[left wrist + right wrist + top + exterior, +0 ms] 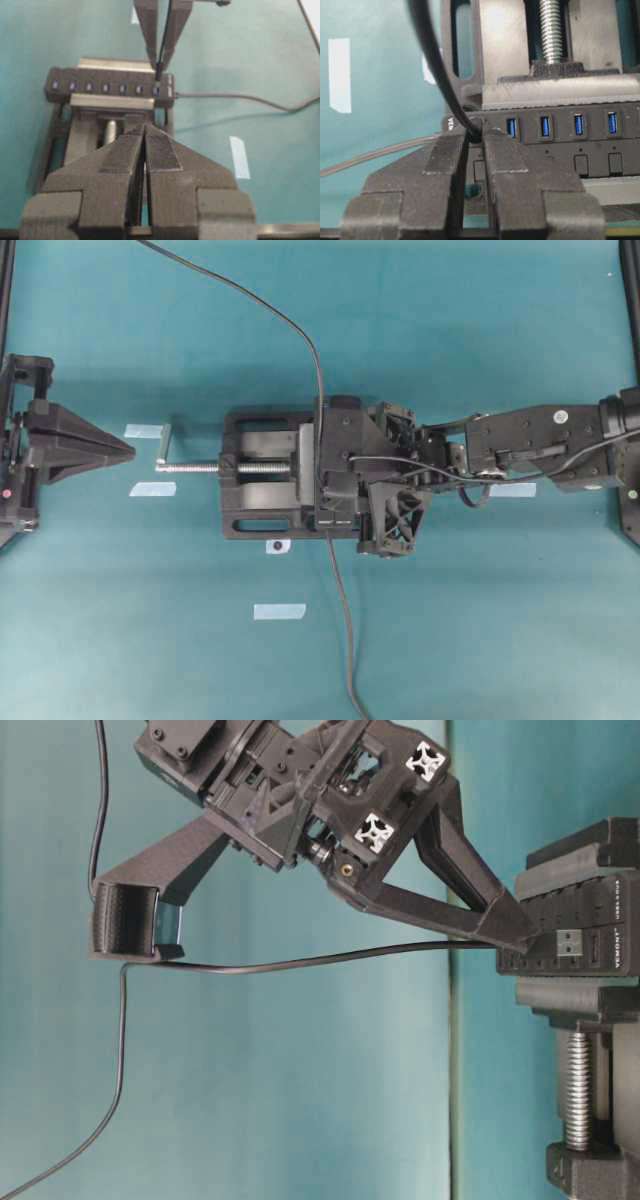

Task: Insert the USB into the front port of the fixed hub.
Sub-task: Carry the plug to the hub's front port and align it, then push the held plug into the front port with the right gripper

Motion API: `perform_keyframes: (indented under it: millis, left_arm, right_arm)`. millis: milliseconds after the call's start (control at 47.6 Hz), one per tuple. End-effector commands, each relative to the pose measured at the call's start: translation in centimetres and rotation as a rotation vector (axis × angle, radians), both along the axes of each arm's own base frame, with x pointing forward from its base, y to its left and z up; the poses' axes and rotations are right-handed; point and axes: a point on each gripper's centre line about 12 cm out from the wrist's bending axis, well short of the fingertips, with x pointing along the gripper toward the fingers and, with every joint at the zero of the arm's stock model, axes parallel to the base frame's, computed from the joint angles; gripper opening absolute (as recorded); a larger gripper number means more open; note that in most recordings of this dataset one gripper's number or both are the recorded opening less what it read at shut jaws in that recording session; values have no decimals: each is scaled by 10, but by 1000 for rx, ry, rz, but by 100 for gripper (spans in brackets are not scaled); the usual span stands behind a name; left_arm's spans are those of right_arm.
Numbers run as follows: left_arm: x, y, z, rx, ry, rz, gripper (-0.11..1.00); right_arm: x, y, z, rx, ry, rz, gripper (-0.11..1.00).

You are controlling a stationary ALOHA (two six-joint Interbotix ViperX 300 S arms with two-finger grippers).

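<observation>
With my right gripper clamped on the small black USB plug, I should press it squarely into the long black hub's end port.

Light is even and bright on the teal surface. Soft shadows lie beside the vise. Both wrist views are blurred near the lens.

Teal table: vise, 5 tape strips
</observation>
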Motion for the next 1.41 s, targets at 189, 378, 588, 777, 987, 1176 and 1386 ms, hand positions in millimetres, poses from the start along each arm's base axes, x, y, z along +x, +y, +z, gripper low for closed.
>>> perform_keyframes:
  millis: [189, 378, 588, 777, 987, 1176, 1386]
  left_arm:
    - [2, 0, 6, -2, -21, -1, 0]
    - [2, 0, 7, 0, -23, -1, 0]
    - [2, -1, 7, 0, -23, -3, 0]
    - [2, 0, 7, -2, -23, -1, 0]
    - [2, 0, 6, -3, -20, -1, 0]
    - [2, -1, 6, -1, -21, -3, 0]
    - [2, 0, 6, -3, -21, -1, 0]
  right_arm:
    - [6, 1, 14, 0, -46, 4, 6]
    - [7, 2, 11, -1, -40, 6, 6]
    - [7, 2, 10, 1, -41, 4, 6]
    - [9, 1, 10, 1, -49, 3, 6]
    - [9, 2, 10, 0, -48, 5, 6]
    - [9, 2, 8, 0, -40, 5, 6]
    - [10, 2, 6, -1, -35, 6, 6]
